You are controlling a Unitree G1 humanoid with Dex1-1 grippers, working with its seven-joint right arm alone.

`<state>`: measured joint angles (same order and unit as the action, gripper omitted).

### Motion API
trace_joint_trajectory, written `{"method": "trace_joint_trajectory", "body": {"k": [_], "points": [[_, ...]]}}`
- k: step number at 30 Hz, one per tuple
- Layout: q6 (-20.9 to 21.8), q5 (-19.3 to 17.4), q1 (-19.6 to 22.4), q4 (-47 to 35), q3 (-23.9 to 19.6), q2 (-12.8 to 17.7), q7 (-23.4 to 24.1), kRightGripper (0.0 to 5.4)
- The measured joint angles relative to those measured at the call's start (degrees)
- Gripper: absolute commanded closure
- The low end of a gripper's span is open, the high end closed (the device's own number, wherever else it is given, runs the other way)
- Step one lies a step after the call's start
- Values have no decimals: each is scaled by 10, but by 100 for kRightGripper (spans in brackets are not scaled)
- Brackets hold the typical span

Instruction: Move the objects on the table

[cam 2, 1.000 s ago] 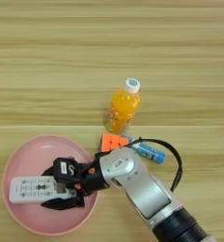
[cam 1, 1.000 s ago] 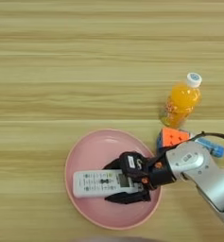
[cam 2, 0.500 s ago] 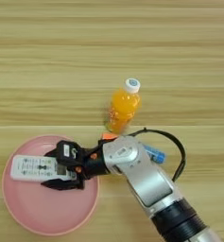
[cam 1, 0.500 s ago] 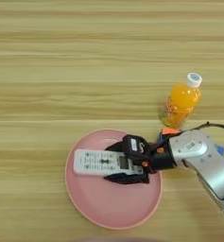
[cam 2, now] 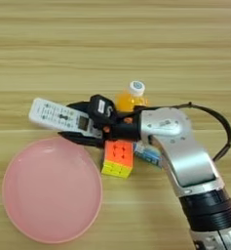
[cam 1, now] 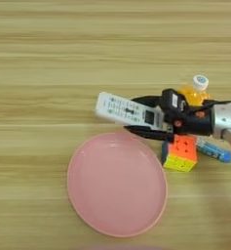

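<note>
remote carried clear of the plate

the hand [cam 2: 85, 131] was clamped on the remote's [cam 1: 128, 110] near end, so it hung above the counter [cam 1: 48, 58] just past the pink plate [cam 1: 117, 188], beside the cube [cam 1: 180, 153], bottle [cam 1: 194, 92] and glue stick [cam 1: 213, 150].

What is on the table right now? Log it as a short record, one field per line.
held item: white remote control, clamped between the fingers of the right gripper, beyond the plate's far rim
pink plate: nothing on it
puzzle cube: on the table, right of the plate
glue-stick tube: lying right of the cube
juice bottle: behind the arm, partly hidden
</note>
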<state>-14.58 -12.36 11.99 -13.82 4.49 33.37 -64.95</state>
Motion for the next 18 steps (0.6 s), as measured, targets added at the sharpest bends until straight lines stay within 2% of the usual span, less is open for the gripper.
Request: {"method": "trace_joint_trajectory", "body": {"k": [9,18], "points": [[15,-26,-64,-2,-77,60,-36,250],[50,-25,-89,35,-100,78,-55,250]]}}
